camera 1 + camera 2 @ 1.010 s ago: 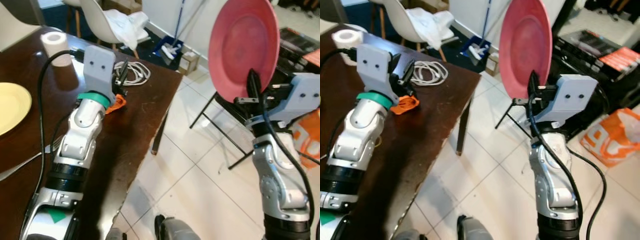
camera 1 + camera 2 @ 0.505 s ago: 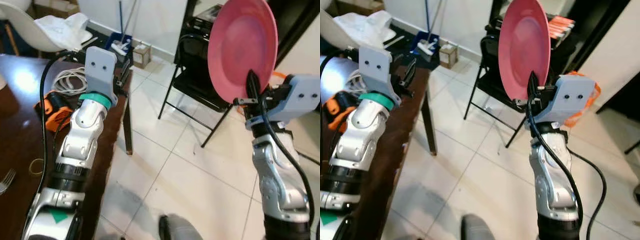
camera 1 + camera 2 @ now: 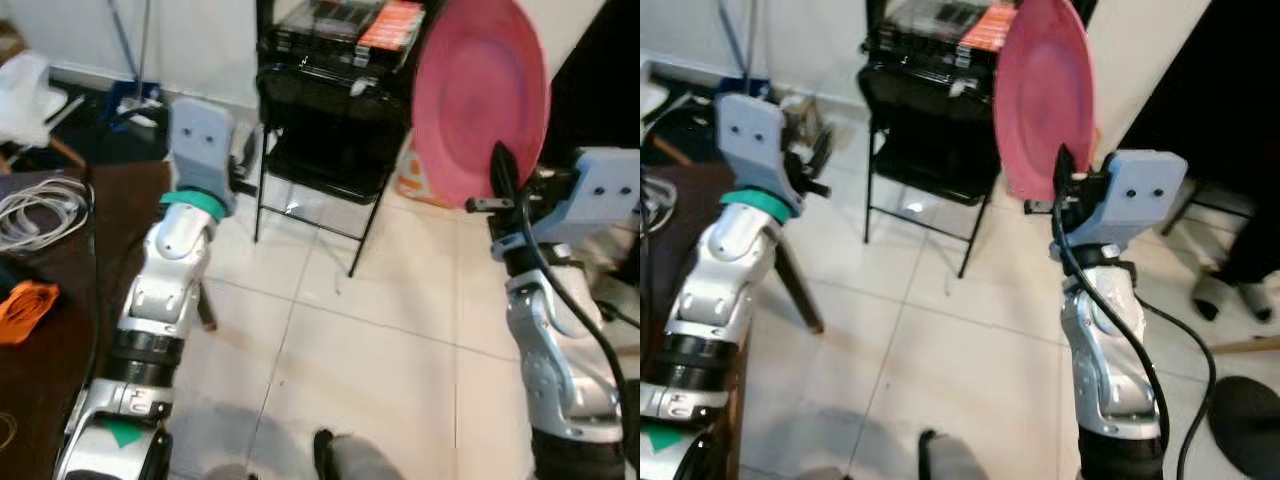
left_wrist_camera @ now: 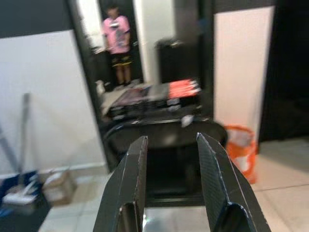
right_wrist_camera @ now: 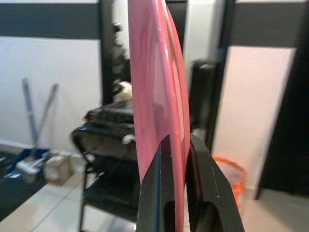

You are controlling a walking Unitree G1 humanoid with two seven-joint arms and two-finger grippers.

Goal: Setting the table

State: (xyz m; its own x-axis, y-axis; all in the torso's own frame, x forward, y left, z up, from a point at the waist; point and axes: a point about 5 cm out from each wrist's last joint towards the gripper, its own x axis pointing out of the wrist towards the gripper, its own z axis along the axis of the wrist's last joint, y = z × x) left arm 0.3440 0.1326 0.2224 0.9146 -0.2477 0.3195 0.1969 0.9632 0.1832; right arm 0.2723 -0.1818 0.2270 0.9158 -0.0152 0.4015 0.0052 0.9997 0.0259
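We see the pink plate (image 3: 480,95) upright, its lower rim clamped between the right gripper's (image 3: 500,180) 2 fingers. Beyond it stands a black folding chair (image 3: 335,150) with boxes behind it. The left gripper (image 4: 171,188) is parted, empty; through its wrist view a person (image 4: 117,48) stands far off.
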